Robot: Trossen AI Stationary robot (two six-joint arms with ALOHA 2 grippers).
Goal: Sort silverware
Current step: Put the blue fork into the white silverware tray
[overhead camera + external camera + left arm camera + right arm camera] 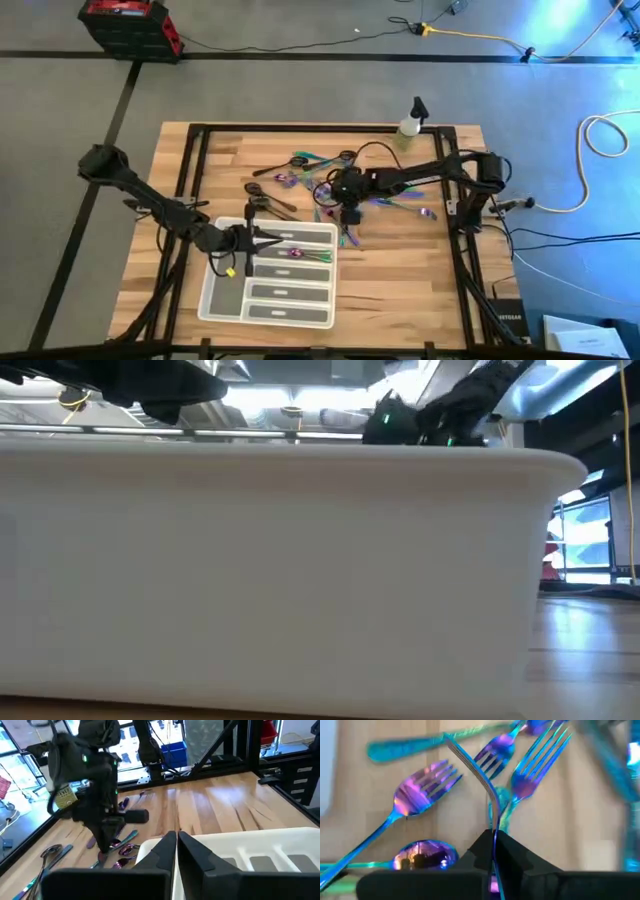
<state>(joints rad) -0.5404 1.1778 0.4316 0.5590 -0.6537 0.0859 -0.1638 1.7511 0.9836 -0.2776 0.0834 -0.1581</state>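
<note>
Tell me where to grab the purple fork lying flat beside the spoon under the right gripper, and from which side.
Grip the fork by its bare handle near the head, coming straight down with the jaws across its narrow width. It lies flat on the wood; the tines sit near other forks, the handle crosses the spoon's handle. The right gripper is shut on a slim utensil.

A translucent white compartment tray [268, 301] rests on the near-left area of the wooden bench [400, 280]. In the low view its long side wall [270, 570] fills nearly the whole frame. A small spray bottle [410, 122] stands upright near the far edge of the bench. On the grey floor beyond the bench sit a red-and-black case [128, 27] and a yellow cable [480, 38].
</note>
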